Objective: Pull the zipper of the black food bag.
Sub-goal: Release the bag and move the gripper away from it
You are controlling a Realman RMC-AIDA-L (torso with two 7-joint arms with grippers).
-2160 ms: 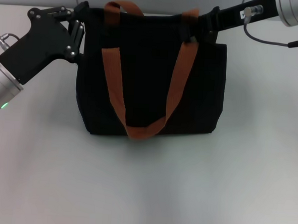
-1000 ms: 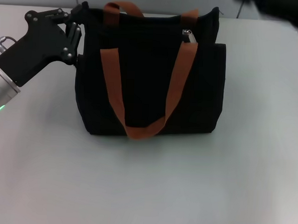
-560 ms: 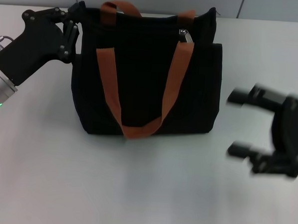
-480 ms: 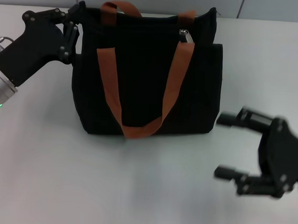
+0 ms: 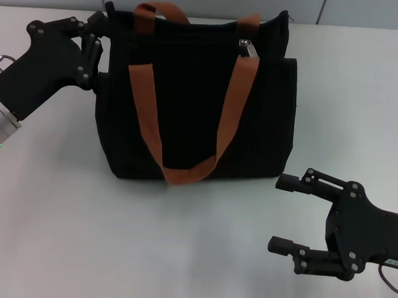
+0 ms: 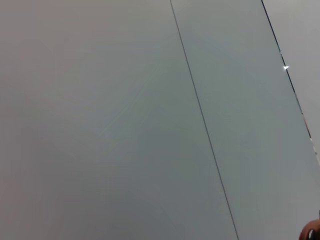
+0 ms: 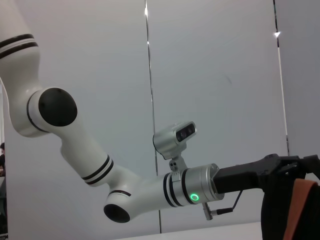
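The black food bag (image 5: pixel 195 102) stands upright in the middle of the table, one of its two rust-orange strap handles (image 5: pixel 235 104) hanging over the front. The small silver zipper (image 5: pixel 248 47) sits on the top edge near the bag's right end. My left gripper (image 5: pixel 99 47) is shut on the bag's top left corner. It also shows in the right wrist view (image 7: pixel 274 169), against the bag (image 7: pixel 277 210). My right gripper (image 5: pixel 281 213) is open and empty, low over the table in front of the bag's right corner, well away from the zipper.
The white tabletop (image 5: pixel 114 238) stretches in front of the bag and to both sides. A grey panelled wall (image 6: pixel 150 120) rises behind the table. My left arm's white links (image 7: pixel 75 145) fill the right wrist view.
My right gripper has left the zipper at the bag's top right and come down to the table's front right, open. The bag and left gripper have shifted slightly left.
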